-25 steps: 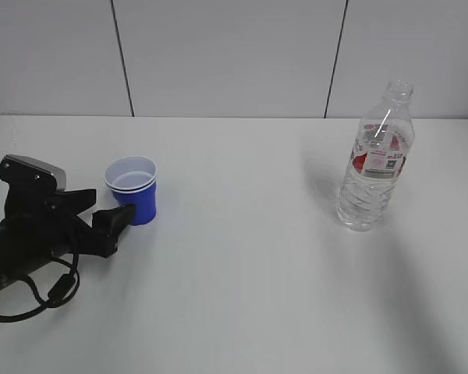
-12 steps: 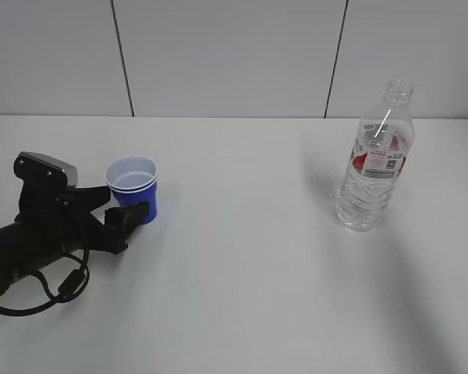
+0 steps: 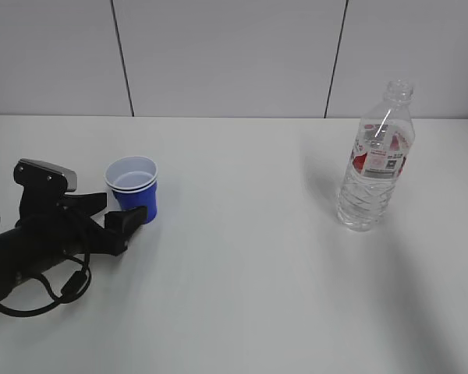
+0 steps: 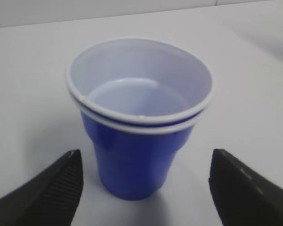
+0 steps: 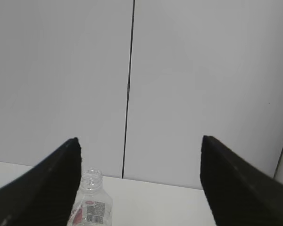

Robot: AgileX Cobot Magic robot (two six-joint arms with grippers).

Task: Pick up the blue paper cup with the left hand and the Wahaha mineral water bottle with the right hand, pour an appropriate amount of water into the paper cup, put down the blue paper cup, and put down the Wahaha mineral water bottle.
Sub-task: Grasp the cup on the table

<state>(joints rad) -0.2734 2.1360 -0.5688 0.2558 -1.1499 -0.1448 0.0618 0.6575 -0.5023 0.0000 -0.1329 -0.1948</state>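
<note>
The blue cup (image 3: 132,189) stands upright on the white table (image 3: 242,273), at about nine o'clock from the table's middle. The left claw (image 3: 118,216) has its fingers spread apart, one on each side of the cup (no contact shows). The water bottle (image 3: 374,158) stands uncapped at three o'clock. The right claw (image 5: 139,183) is spread wide, well back from the bottle.

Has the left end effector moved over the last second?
Yes. The left end effector advanced right, open around the blue cup, which has stayed put.
</note>
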